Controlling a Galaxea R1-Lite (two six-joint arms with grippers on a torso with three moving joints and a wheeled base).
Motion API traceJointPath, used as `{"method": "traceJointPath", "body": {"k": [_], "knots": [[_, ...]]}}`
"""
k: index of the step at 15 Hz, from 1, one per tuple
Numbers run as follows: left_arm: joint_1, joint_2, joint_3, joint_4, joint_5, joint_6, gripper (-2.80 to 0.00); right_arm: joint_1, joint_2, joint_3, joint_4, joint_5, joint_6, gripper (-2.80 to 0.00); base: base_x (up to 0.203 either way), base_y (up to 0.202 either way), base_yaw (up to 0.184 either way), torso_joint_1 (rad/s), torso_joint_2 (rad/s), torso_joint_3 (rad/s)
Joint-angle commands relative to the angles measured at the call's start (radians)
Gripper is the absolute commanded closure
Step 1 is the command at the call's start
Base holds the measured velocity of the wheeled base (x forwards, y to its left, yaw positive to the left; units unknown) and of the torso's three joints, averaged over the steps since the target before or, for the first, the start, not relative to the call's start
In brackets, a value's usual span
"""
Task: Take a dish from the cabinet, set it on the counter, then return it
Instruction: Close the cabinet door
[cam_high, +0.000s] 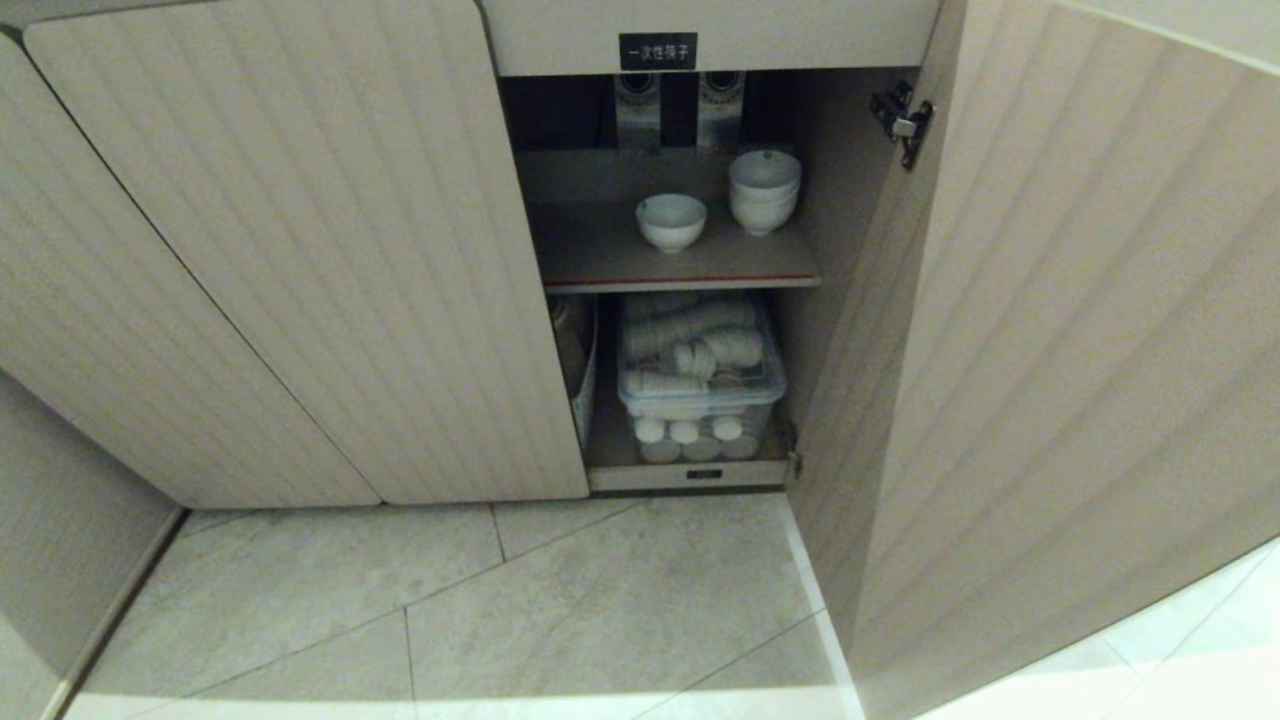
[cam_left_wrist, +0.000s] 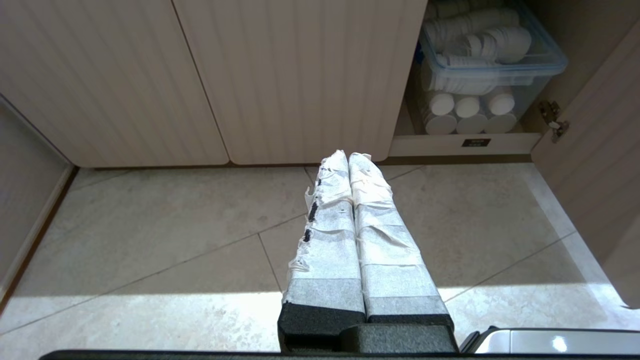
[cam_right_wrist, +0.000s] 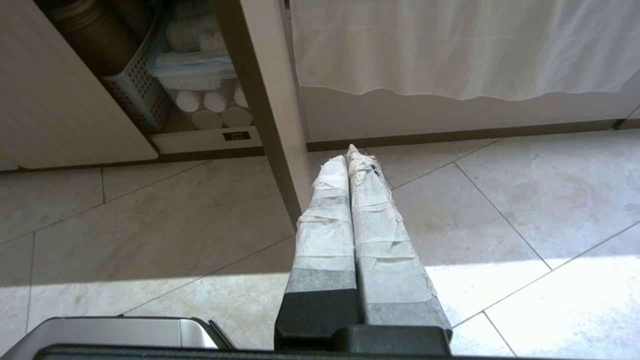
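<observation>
Tiled floor (cam_high: 560, 600) before the low cabinet (cam_high: 300, 260), one ribbed door (cam_high: 1060, 330) swung open. Red-edged shelf (cam_high: 690, 268): one single white bowl (cam_high: 671, 221) and one stack of bowls (cam_high: 764, 190), count unclear. Below, one clear bin (cam_high: 700, 385) of white cups, partly hidden. Left claw (cam_left_wrist: 348, 156) and right claw (cam_right_wrist: 348, 155) hang over the floor, both closed and empty.

Low beige cabinet (cam_high: 300, 250): matt wood-look doors with fine vertical ribbing; metal hinge (cam_high: 903, 120).
Small white round bowl (cam_high: 670, 221): glossy ceramic look.
Clear plastic storage box (cam_high: 700, 385): smooth, see-through.
Pale stone-look floor tiles (cam_high: 560, 610): mottled, lightly sheened.
Left gripper (cam_left_wrist: 348, 155): white tape wrap, creased, frayed.
</observation>
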Motion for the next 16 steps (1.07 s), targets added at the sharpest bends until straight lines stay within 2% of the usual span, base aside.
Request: {"method": "traceJointPath", "body": {"k": [1, 10, 13, 16], "knots": [[0.0, 0.0, 0.0, 0.0, 0.001, -0.001, 0.0, 0.001, 0.001, 0.0, -0.001, 0.0, 0.0, 0.0, 0.0, 0.0, 0.0, 0.0, 0.0, 0.0], [0.0, 0.0, 0.0, 0.001, -0.001, 0.001, 0.0, 0.001, 0.001, 0.002, -0.002, -0.002, 0.038, 0.0, 0.0, 0.0, 0.0, 0.0, 0.0, 0.0], [0.001, 0.0, 0.0, 0.001, -0.001, 0.001, 0.0, -0.001, 0.004, -0.003, 0.004, -0.059, 0.109, 0.0, 0.0, 0.0, 0.0, 0.0, 0.0, 0.0], [0.0, 0.0, 0.0, 0.001, -0.001, 0.001, 0.0, -0.001, 0.003, -0.004, 0.01, -0.061, 0.108, 0.0, 0.0, 0.0, 0.0, 0.0, 0.0, 0.0]]}}
